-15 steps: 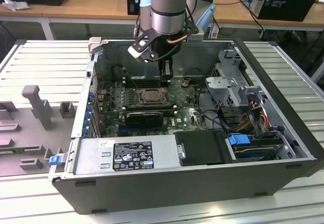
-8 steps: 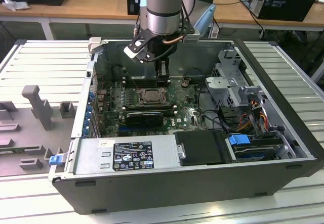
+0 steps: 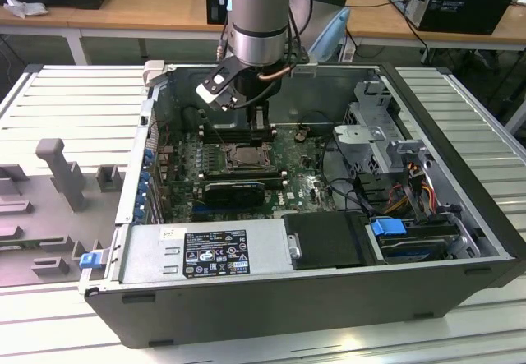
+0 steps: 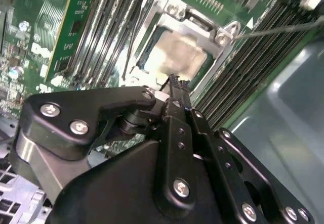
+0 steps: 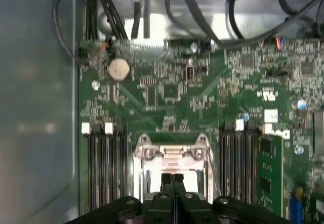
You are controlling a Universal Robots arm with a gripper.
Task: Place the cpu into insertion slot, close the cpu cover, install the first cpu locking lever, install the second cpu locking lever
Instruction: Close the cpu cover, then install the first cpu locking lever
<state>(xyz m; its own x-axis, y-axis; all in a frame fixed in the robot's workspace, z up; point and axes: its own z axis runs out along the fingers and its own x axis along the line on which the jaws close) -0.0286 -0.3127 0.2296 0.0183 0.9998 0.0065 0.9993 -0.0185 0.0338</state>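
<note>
The cpu (image 4: 178,57) lies flat in the insertion slot (image 5: 172,155), its pale face showing through the window of the silvery cpu cover (image 4: 197,23), which lies down over it. A thin metal lever rod (image 4: 283,29) sticks out from one socket corner over the memory slots. My gripper (image 4: 174,80) hangs just above the socket's edge with its two black fingertips pressed together and nothing between them. In the first wrist view the gripper (image 5: 172,177) sits over the near side of the socket. The exterior view shows the gripper (image 3: 260,130) low inside the open computer case, over the insertion slot (image 3: 244,157).
Long black memory slots (image 5: 104,168) flank the socket on both sides. A coin battery (image 5: 119,69) and hanging cables (image 5: 202,11) lie beyond it. The grey case wall (image 4: 283,113) is close by. A power supply (image 3: 205,253) and drive cage (image 3: 386,134) fill the case.
</note>
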